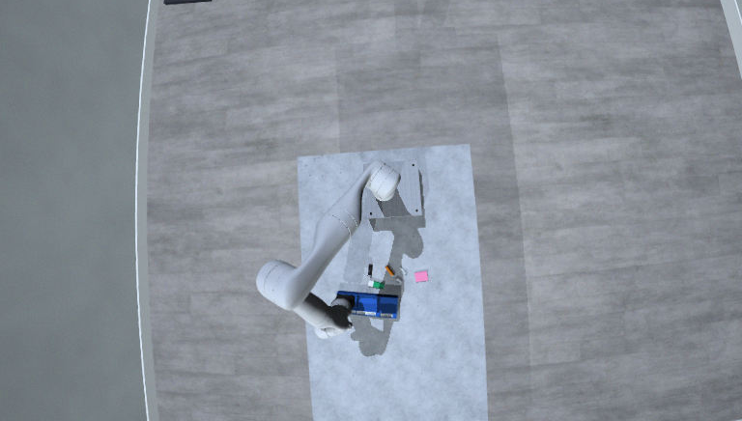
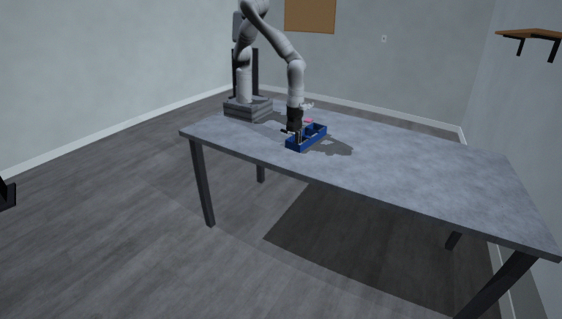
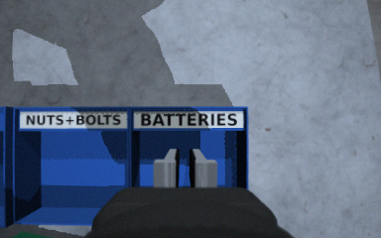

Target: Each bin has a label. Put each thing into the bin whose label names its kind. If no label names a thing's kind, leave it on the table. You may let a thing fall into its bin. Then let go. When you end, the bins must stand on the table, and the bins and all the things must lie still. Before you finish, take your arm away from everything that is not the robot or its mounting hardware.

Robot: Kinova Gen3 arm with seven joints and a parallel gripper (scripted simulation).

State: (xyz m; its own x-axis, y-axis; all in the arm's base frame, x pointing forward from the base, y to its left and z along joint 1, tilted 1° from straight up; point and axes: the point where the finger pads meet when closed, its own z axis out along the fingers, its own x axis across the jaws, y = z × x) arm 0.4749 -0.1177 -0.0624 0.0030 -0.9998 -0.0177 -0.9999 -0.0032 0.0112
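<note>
A blue three-compartment bin unit (image 1: 387,305) (image 2: 313,138) (image 3: 130,164) stands on the table. The wrist view shows the labels NUTS+BOLTS (image 3: 72,120) and BATTERIES (image 3: 189,120). My gripper (image 3: 184,163) (image 2: 298,135) points down over the BATTERIES compartment, its fingers a narrow gap apart with nothing visible between them. A black thing (image 1: 370,269) (image 2: 285,131), an orange one (image 1: 389,270), a white-and-green one (image 1: 377,285) (image 3: 31,235), a small pale one (image 1: 403,270) and a pink square (image 1: 421,276) (image 2: 308,120) lie outside the unit. The gripper body hides part of the BATTERIES compartment.
The table (image 1: 438,361) (image 2: 414,175) carries the arm's grey base block (image 1: 410,186) (image 2: 238,110). The loose things lie between that base and the bin unit, with the white-and-green one close to the unit's wall. The arm's shadow falls across the unit.
</note>
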